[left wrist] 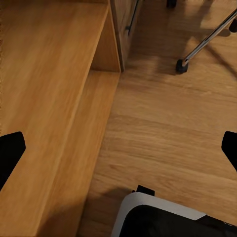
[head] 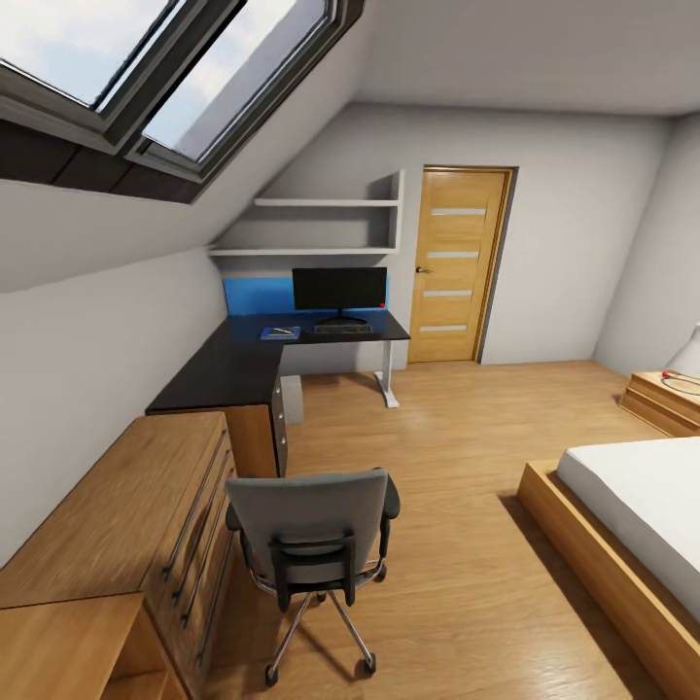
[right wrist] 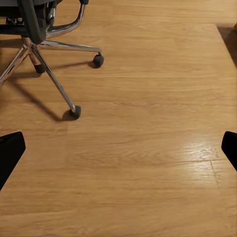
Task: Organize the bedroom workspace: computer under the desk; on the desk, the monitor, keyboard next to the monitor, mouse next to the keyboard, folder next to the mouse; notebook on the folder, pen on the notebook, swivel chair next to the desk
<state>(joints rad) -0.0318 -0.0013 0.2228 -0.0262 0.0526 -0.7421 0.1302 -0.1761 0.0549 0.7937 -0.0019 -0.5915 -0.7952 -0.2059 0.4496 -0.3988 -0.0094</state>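
Chair (head: 313, 544) stands just ahead of me beside the dresser (head: 117, 525), well short of the desk (head: 243, 365), so I judge moving it up to the desk is what remains. Far on the desk I see the monitor (head: 339, 289), the keyboard (head: 342, 330) before it, and the folder (head: 280, 333) with something pale on top. Both my grippers, left (left wrist: 118, 148) and right (right wrist: 118, 148), hang released, the right over bare floor (right wrist: 148, 148), the left partly over the open wooden shelf unit, nothing between the fingers. No writing is readable anywhere.

Attic rm: skylights (head: 165, 68), wood floor (head: 457, 467), dresser (head: 117, 525), bed (head: 642, 506), door (head: 457, 262), wall shelves (head: 321, 226).
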